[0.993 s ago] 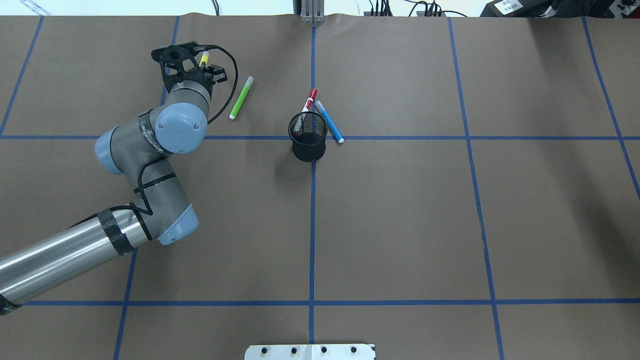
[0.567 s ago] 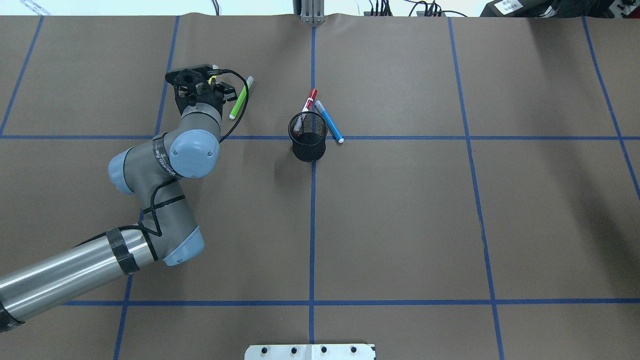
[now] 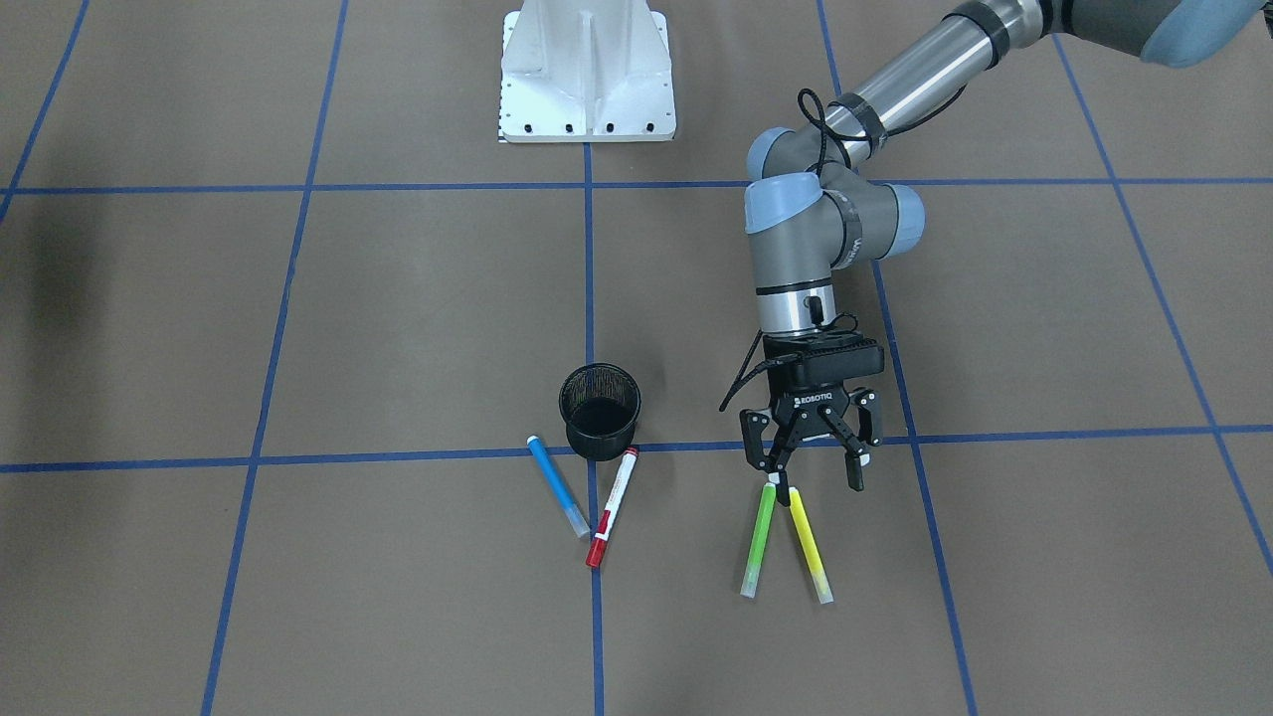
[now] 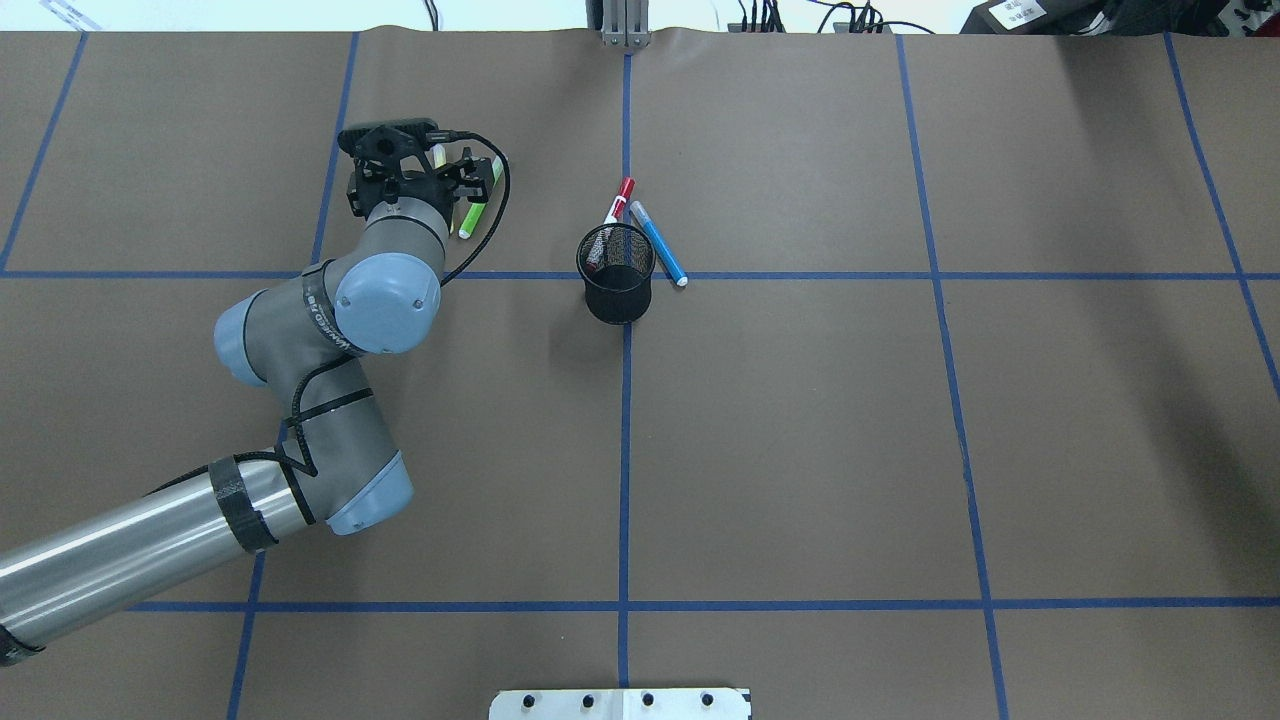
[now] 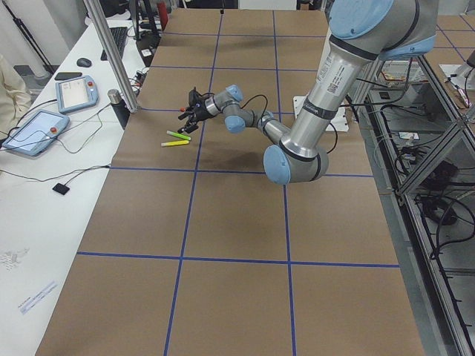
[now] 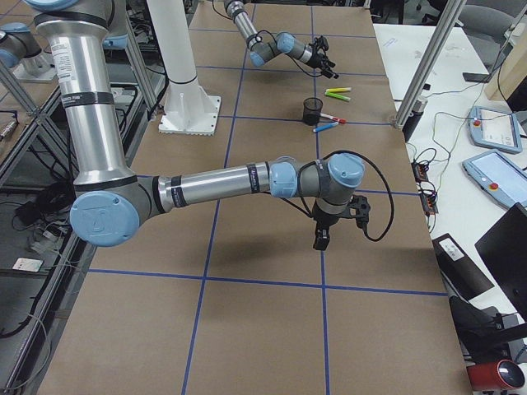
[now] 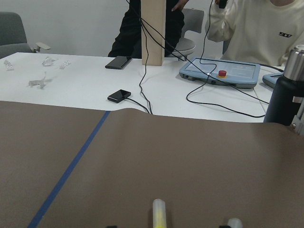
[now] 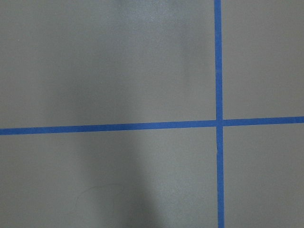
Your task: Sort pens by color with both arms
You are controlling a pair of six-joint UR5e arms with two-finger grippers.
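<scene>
My left gripper (image 3: 813, 475) is open and hovers low over the near ends of two pens. The yellow pen (image 3: 808, 545) and the lime green pen (image 3: 758, 542) lie side by side on the table, close together at the gripper's end and spreading apart away from it. In the overhead view the gripper (image 4: 425, 180) covers most of the yellow pen, and the green pen (image 4: 470, 215) pokes out beside it. The blue pen (image 3: 557, 485) and the red-capped white pen (image 3: 612, 505) lie by the black mesh cup (image 3: 600, 410). My right gripper (image 6: 321, 239) shows in the exterior right view, and it is open.
The white metal base (image 3: 587, 75) stands at the robot's side of the table. Blue tape lines (image 4: 625, 450) grid the brown table cover. Tablets, cables and seated people are beyond the table's far edge (image 7: 142, 114).
My left gripper moved right with the yellow pen to the green pen. The yellow pen now lies on the table beside the green one and the jaws are open.
</scene>
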